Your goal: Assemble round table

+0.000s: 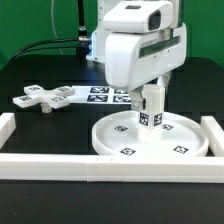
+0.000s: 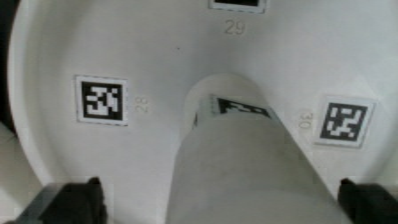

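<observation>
The large white rimmed disc [image 1: 185,138] lies flat at the front right of the exterior view. The short cylinder leg [image 1: 151,118] stands upright on its centre. My gripper [image 1: 150,100] hangs straight over the leg with a finger on each side. In the wrist view the leg [image 2: 249,150] runs down the middle over the disc [image 2: 160,50], and the black fingertips [image 2: 71,203] sit apart from it with a gap on both sides, so the gripper [image 2: 222,206] is open. The cross-shaped foot [image 1: 45,98] lies at the exterior view's left.
The marker board [image 1: 105,93] lies flat behind the disc. White border rails run along the front [image 1: 60,167], the exterior view's left [image 1: 6,130] and its right [image 1: 213,135]. The table top is black.
</observation>
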`<act>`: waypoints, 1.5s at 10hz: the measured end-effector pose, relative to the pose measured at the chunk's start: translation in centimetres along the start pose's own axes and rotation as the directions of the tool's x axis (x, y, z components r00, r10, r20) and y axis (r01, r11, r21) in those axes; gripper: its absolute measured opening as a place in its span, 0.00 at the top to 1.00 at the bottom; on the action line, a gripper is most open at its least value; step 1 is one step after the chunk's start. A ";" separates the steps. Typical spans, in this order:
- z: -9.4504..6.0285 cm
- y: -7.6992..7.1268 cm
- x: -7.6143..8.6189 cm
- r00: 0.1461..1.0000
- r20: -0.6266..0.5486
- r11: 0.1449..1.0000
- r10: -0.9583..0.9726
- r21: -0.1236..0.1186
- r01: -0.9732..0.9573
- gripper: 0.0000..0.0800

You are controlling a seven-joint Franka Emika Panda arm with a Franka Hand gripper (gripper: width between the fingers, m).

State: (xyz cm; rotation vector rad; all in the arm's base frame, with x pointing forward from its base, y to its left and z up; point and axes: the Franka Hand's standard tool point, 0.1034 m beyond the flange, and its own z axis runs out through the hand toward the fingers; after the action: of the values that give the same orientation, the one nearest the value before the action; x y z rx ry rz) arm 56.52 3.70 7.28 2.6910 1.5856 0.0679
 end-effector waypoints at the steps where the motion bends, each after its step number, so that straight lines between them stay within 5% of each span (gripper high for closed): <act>1: 0.0 0.0 0.1 0.997 0.010 0.997 -0.073 -0.003 0.073 0.19; 5: 0.4 -0.1 -0.1 0.895 0.052 0.896 -0.444 -0.001 0.445 0.19; 11: 0.4 0.0 -0.4 0.723 0.085 0.726 -0.686 0.018 0.687 0.19; 12: 0.4 -0.1 -0.2 0.737 0.084 0.741 -0.670 0.015 0.672 0.37; 15: 0.5 -0.3 0.0 0.743 0.083 0.747 -0.664 0.016 0.665 0.49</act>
State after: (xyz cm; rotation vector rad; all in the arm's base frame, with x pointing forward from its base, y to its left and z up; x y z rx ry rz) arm 56.25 3.81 6.77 1.9091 2.3841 -0.0464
